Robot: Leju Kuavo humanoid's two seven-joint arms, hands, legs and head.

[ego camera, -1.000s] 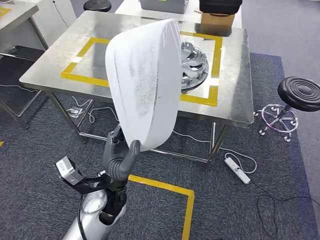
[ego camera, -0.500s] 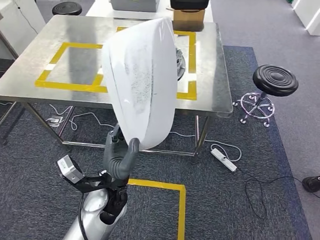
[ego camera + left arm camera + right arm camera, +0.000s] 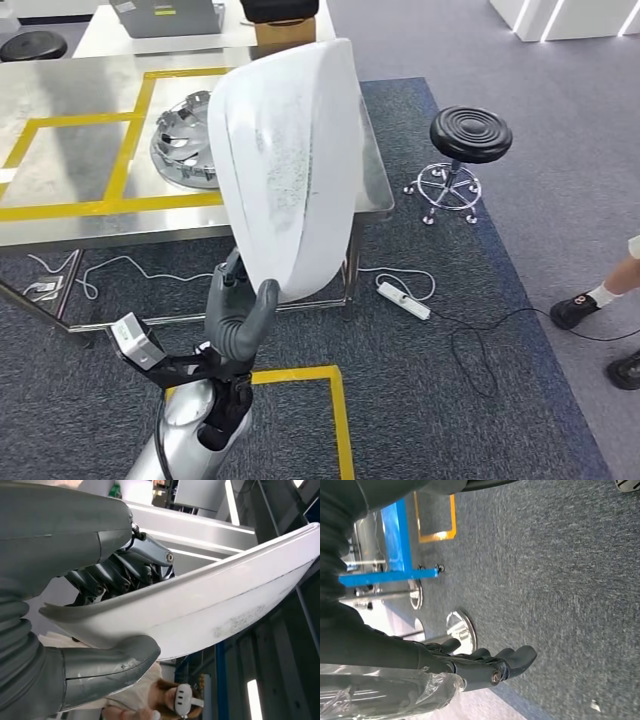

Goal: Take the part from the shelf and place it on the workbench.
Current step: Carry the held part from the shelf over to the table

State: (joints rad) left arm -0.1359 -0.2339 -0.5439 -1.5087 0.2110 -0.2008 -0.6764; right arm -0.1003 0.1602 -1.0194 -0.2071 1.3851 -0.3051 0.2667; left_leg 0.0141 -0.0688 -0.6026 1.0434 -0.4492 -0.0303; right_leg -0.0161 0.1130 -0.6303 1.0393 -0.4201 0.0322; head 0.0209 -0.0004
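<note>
My left hand (image 3: 238,318) grips the lower edge of a large white curved part (image 3: 290,165) and holds it upright in front of me in the head view. In the left wrist view the thumb (image 3: 109,667) lies on one face of the part (image 3: 226,605) and the dark fingers (image 3: 124,572) on the other. Behind the part stands the steel workbench (image 3: 68,165), marked with yellow tape, with a silver hubcap (image 3: 181,140) on it. My right hand (image 3: 486,665) hangs over the carpet, fingers stretched out and holding nothing.
A black stool (image 3: 470,135) stands right of the bench. A white power strip (image 3: 402,300) and cables lie on the carpet near the bench leg. A person's feet (image 3: 596,300) are at the right edge. Yellow floor tape (image 3: 336,400) runs by my arm.
The camera has turned right, so the bench and stool have slid left in the picture. The part stays in my left hand in the same pose.
</note>
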